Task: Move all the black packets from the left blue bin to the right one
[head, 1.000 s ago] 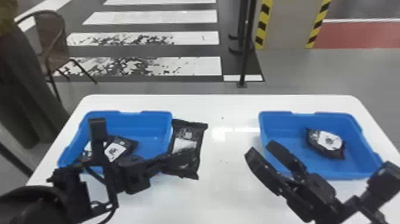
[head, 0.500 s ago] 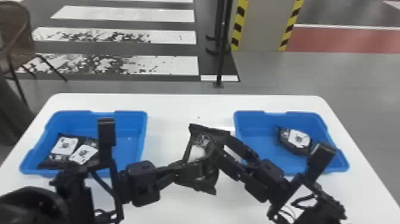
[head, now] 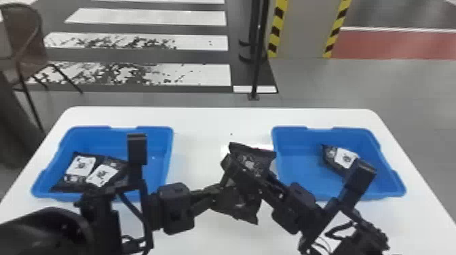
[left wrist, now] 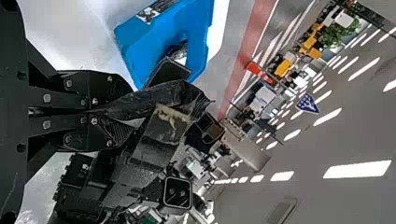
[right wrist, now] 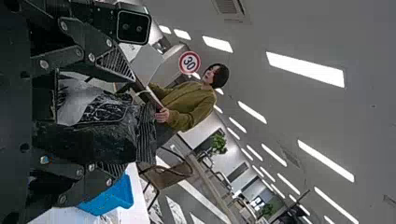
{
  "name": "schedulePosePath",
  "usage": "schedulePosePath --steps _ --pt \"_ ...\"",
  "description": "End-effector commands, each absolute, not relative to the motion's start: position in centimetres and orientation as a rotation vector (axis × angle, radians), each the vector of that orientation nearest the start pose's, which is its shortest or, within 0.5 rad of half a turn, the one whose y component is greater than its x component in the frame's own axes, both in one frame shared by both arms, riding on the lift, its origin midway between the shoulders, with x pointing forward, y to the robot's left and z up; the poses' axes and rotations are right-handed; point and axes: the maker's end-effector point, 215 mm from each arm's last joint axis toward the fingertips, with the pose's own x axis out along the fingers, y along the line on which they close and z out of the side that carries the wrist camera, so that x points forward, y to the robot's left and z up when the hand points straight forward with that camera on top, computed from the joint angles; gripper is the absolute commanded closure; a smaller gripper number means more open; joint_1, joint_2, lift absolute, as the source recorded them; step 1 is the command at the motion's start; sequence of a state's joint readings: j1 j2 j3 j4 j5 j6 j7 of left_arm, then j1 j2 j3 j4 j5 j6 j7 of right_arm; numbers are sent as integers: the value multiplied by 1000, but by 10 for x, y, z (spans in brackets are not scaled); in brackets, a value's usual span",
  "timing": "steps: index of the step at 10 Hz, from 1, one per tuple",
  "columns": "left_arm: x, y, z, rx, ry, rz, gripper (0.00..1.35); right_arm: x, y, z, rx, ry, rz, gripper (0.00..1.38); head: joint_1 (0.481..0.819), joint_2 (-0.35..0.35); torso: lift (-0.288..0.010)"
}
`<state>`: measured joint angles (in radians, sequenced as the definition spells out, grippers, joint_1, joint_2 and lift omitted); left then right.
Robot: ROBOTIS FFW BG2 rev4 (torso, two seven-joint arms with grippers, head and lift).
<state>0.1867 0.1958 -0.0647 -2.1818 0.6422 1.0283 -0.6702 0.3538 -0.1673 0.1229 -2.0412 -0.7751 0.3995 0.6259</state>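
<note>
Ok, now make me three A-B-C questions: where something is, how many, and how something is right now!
1. Where's the black plastic packet the left gripper holds?
A. Between the left blue plastic bin and the right blue plastic bin
B. Inside the left bin
C. On the floor

2. How many packets lie in the right bin?
A. None
B. One
C. Four

3. How are the right gripper's fingers?
A. Pressed together, empty
B. Crossed
C. Spread, with a packet between

Right letters:
1. A: it's in the gap between bins.
2. B: a single white-labelled packet lies there.
3. C: one finger is either side of the packet.
</note>
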Motion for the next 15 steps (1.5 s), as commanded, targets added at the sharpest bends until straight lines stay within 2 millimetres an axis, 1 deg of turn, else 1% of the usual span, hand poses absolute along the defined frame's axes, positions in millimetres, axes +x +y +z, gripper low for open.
schedulePosePath --steps 1,2,3,4,5,6,7,8,9,10,11,12,13,14,15 --pt "367 3 -313 -509 542 -1111 1208 395 -27 -288 715 142 934 1276 695 -34 -140" --pt "365 1 -312 -521 545 -1117 1159 398 -30 -287 712 134 930 1276 695 -35 -140" --pt "356 -3 -315 -547 573 -1129 849 401 -32 -287 708 131 925 1276 695 -37 -140" --pt "354 -2 -318 -554 582 -1125 364 408 -42 -286 692 119 908 1276 695 -44 -140" --pt "351 2 -322 -568 597 -1117 73 418 -60 -288 665 113 877 1276 695 -55 -140" --pt "349 6 -327 -578 604 -1104 111 436 -85 -291 624 104 834 1274 695 -72 -140" --pt "347 11 -331 -588 609 -1089 167 458 -117 -300 567 106 776 1276 695 -84 -140" --pt "348 19 -333 -602 602 -1068 177 485 -145 -311 524 118 727 1276 695 -114 -140" --pt "352 32 -335 -608 592 -1035 177 515 -175 -332 472 152 666 1276 695 -146 -140" --pt "359 45 -335 -605 566 -999 177 541 -200 -350 428 186 611 1274 695 -172 -140" --pt "369 61 -332 -587 530 -956 179 561 -233 -367 388 219 535 1257 695 -186 -140" --pt "383 86 -328 -546 484 -889 179 575 -279 -383 305 249 423 986 695 -193 -140" --pt "391 111 -328 -516 458 -818 179 577 -310 -399 237 285 332 502 695 -210 -140" --pt "397 134 -329 -501 439 -756 179 571 -322 -410 191 297 275 127 695 -224 -140" --pt "404 155 -333 -473 436 -700 179 558 -324 -404 140 273 246 59 695 -224 -140"
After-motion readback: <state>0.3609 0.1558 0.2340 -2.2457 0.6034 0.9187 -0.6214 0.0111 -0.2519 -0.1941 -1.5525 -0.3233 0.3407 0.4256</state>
